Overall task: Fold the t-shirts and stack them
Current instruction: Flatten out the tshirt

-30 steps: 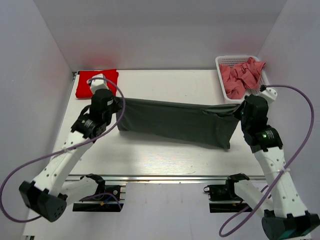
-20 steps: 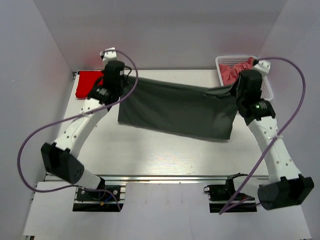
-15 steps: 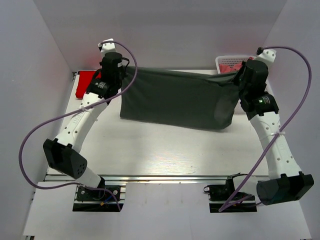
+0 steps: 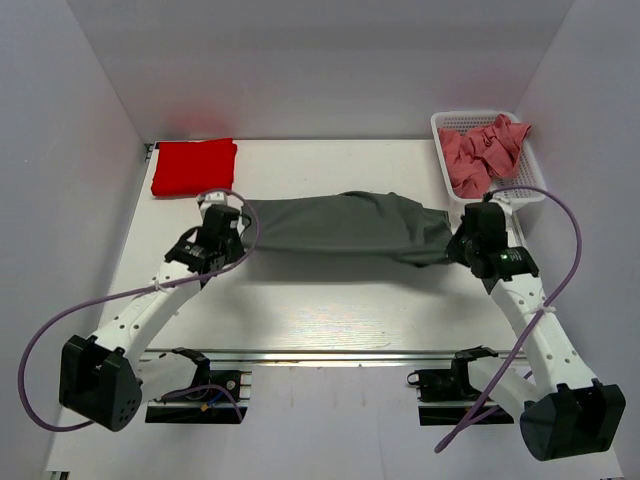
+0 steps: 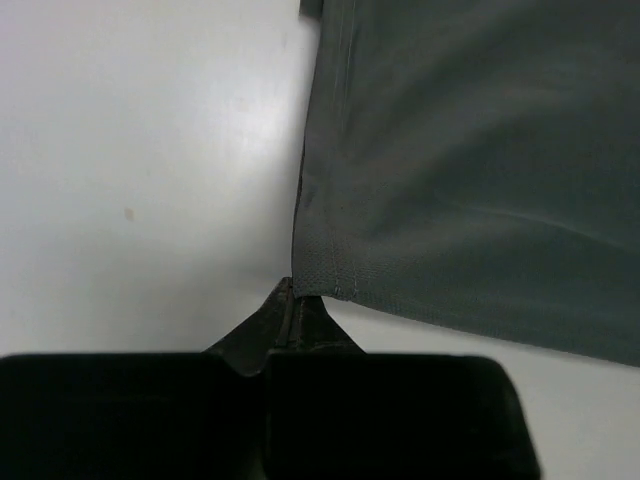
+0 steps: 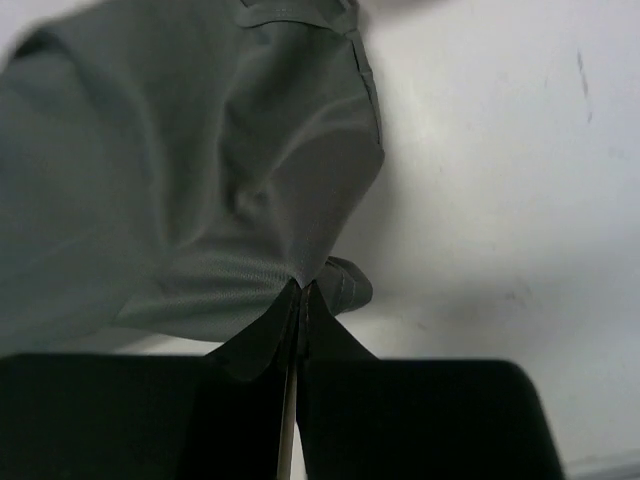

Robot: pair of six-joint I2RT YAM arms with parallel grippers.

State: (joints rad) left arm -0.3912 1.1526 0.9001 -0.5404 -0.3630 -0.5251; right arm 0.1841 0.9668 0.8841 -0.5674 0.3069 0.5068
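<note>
Dark grey, t-shirt (image 4: 340,228) pinched by left tool (image 5: 293,290), right tool (image 6: 300,288)

Both arms reach forward, low, spread apart. Left gripper (image 4: 238,226) and right gripper (image 4: 456,245) pinch tight (fingertips meeting).

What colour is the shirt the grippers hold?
The shirt is dark grey, clearest in the top external view.

The top camera looks down on the whole table (image 4: 330,300); each wrist camera, seemingly tilted downward, sits close; all share the grey shirt (image 4: 340,225).
</note>
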